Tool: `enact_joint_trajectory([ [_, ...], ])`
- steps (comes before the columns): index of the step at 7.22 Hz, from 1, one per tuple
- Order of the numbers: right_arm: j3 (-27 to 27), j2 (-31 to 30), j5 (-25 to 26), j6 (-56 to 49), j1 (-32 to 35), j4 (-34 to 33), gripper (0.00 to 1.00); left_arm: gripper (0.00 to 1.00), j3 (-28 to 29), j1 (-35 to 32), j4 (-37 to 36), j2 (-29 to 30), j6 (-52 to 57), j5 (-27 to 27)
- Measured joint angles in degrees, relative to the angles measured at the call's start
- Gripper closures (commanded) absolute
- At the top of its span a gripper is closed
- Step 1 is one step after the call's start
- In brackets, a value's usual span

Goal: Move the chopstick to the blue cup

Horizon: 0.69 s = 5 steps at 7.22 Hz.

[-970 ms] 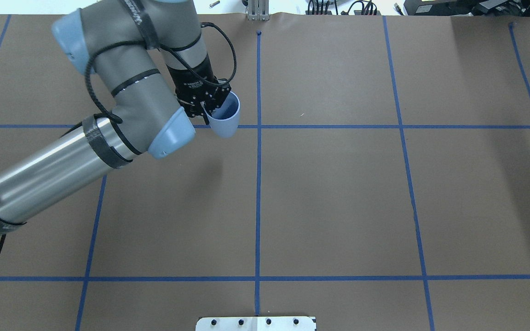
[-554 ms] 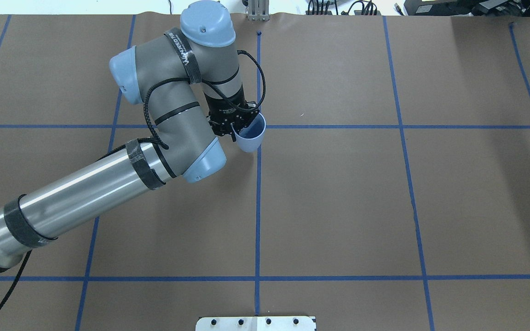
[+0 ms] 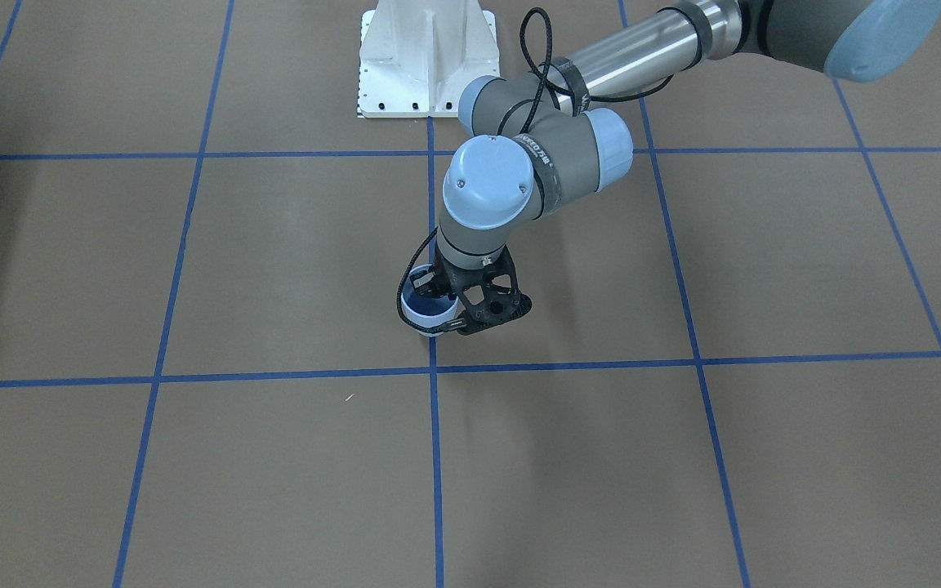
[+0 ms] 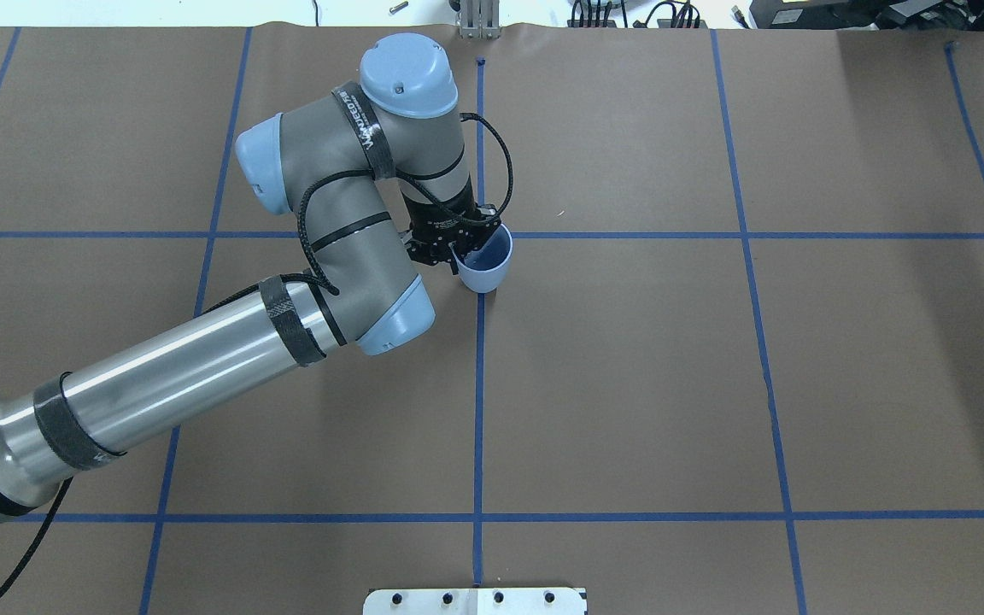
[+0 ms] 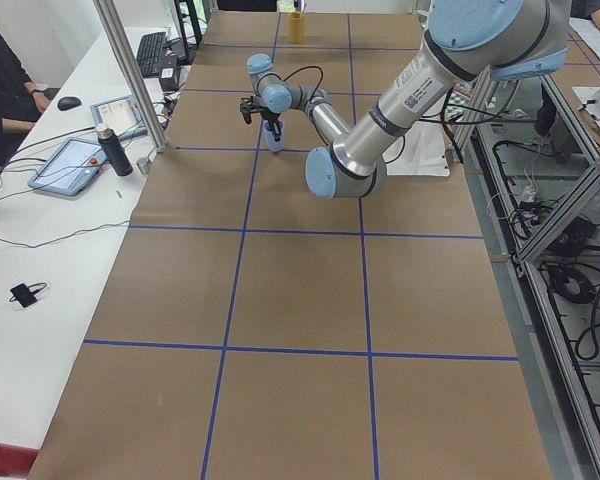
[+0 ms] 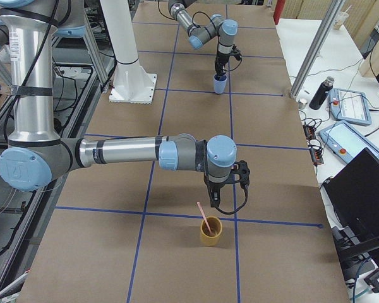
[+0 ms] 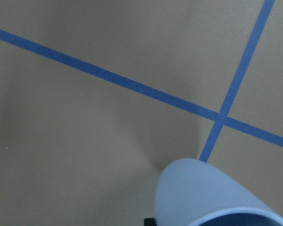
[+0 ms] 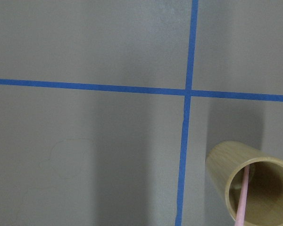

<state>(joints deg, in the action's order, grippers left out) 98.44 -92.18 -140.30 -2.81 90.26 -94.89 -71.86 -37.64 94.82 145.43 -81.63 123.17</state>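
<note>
My left gripper is shut on the rim of the light blue cup, holding it upright, low over the table by the central tape crossing. The cup also shows in the front view, with the gripper beside it, and in the left wrist view. The pale pink chopstick stands leaning in a tan wooden cup at the table's right end; both also show in the right wrist view. My right gripper hangs just above them; I cannot tell if it is open.
The white robot base plate stands at the table's robot-side edge. A side bench with a dark bottle and tablets runs along the far side. A metal post stands at the table's edge.
My left arm has carried the blue cup to the right and a little toward the robot, up to the central tape line. Its grip on the cup has not changed.
</note>
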Motion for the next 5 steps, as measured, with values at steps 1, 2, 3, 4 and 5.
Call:
enact_joint_trajectory([
  [1,0.0,0.0,0.0,0.0,0.0,0.0,0.00,0.02,0.3,0.1,0.5,0.1,0.1,-0.3],
  [2,0.0,0.0,0.0,0.0,0.0,0.0,0.00,0.02,0.1,0.1,0.5,0.1,0.3,-1.0],
  [3,0.0,0.0,0.2,0.0,0.0,0.0,0.00,0.02,-0.9,-0.1,0.2,0.1,0.3,-1.8],
  [4,0.0,0.1,0.4,-0.3,0.0,0.0,0.00,0.02,-3.0,-1.0,-1.3,0.1,0.2,-1.9],
  [5,0.1,0.2,0.6,-1.0,0.2,0.0,0.00,0.02,-6.4,-2.9,-4.8,0.0,0.5,-0.8],
])
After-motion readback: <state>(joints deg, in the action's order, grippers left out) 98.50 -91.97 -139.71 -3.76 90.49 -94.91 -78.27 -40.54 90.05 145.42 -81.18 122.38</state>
